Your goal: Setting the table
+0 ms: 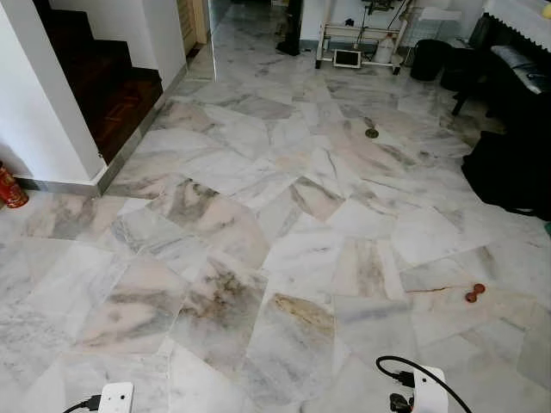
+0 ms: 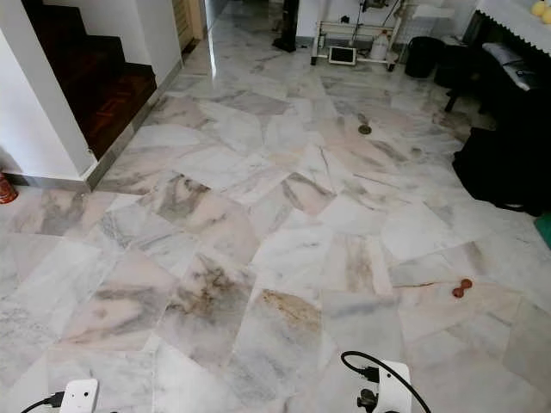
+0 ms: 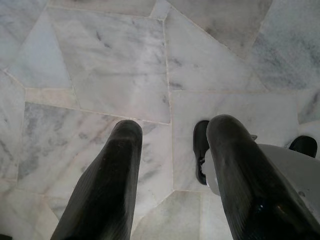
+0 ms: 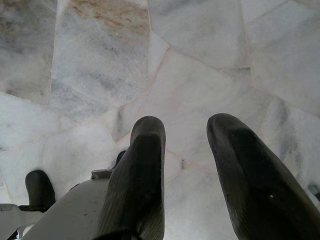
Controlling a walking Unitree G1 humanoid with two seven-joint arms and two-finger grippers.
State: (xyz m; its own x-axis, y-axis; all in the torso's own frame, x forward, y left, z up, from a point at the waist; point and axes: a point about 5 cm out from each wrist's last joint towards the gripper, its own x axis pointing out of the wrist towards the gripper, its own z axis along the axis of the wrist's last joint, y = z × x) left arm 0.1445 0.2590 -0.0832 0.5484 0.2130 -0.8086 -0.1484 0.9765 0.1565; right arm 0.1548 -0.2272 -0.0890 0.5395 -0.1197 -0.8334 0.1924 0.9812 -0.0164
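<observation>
Pincer, left (image 3: 172, 145): fingers apart, empty, pointing down at the marble floor (image 1: 258, 224).
Pincer, right (image 4: 187, 142): fingers apart, empty, likewise over the floor.
Arm pose: both hang low at the robot's sides, idle.
Step in hand: none; standing still.
Task items: tableware not visible; a cloth-covered tabletop edge (image 2: 516, 15) lies far right.
Next move: approach it, locate the dishes.

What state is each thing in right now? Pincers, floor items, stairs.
left pincer: open, empty, hanging over the marble floor.
right pincer: open, empty, over the floor.
two small red-brown round things: lying on the floor, side by side, to the right.
red canister: standing by the white wall, far left.
dark wooden stairs: nothing on the steps in view.
</observation>
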